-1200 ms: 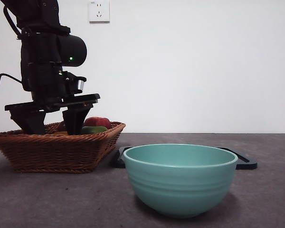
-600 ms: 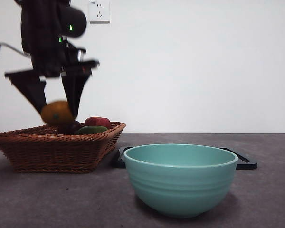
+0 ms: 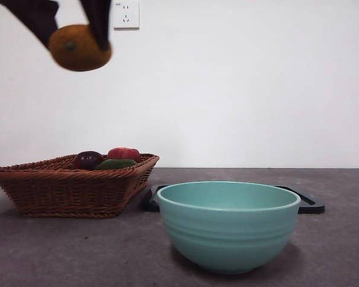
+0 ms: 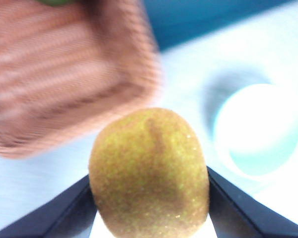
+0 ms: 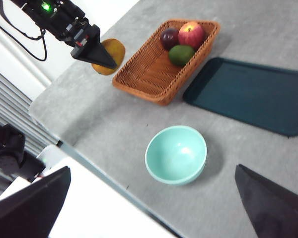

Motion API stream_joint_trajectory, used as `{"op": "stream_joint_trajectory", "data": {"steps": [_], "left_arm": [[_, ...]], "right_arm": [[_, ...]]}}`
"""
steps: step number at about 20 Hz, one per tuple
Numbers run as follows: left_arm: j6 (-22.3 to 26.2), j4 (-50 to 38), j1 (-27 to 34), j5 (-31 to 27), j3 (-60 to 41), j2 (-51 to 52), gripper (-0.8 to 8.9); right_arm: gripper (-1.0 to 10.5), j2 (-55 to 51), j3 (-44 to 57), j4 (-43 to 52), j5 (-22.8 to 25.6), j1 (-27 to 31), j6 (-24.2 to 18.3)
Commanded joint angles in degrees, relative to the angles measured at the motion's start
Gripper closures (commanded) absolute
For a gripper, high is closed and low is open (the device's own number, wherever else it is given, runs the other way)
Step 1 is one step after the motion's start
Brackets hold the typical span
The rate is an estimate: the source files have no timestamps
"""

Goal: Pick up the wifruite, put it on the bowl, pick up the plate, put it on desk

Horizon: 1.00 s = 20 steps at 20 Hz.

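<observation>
The left gripper [image 3: 72, 36] is closed on the wifruite [image 3: 79, 48], one black jaw pressing each side. It hangs high in the air at about 10 o'clock in the front view, well above the wicker basket [image 3: 72, 185] and well apart from the bowl [image 3: 228, 226]. The right gripper [image 5: 154, 208] is wide open, holds nothing, and waits high over the counter [image 3: 347, 239].

The wifruite looks small and round, with a dull fuzzy skin, so it is likely light and not slippery. It is probably a bit soft, so a hard squeeze could bruise it. The jaws hold it across its fat middle, which looks like the best place to grab.

There is one wifruite. There is one mint-green bowl, standing empty at about 5 o'clock in the front view. There is one basket at about 8 o'clock, and in it lie three fruits: one red apple [image 5: 190, 33], one dark purple fruit [image 5: 169, 37] and one green fruit [image 5: 181, 54]. One flat dark tray [image 5: 248, 94] lies just beyond the bowl, beside the basket.
</observation>
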State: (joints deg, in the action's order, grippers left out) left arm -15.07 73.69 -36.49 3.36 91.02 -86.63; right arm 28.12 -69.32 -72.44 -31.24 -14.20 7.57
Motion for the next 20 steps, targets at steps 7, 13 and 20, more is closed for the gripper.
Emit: {"op": "stream_joint_trajectory", "data": {"steps": [7, 13, 20], "left_arm": [[-12.35, -4.96, -14.43, 0.04, 1.49, -2.54, 5.1], [-14.6, -10.36, -20.46, 0.04, 1.49, -9.88, 5.11], [-18.05, -14.53, -22.84, 0.04, 1.49, -21.16, 5.1]], "right_arm": [[3.9, 0.09, -3.69, -2.19, 0.2, -0.24, -0.55], [3.9, 0.09, -3.69, -2.19, 0.17, -0.24, -0.74], [3.9, 0.09, -3.69, -2.16, 0.2, -0.24, -1.2]]}}
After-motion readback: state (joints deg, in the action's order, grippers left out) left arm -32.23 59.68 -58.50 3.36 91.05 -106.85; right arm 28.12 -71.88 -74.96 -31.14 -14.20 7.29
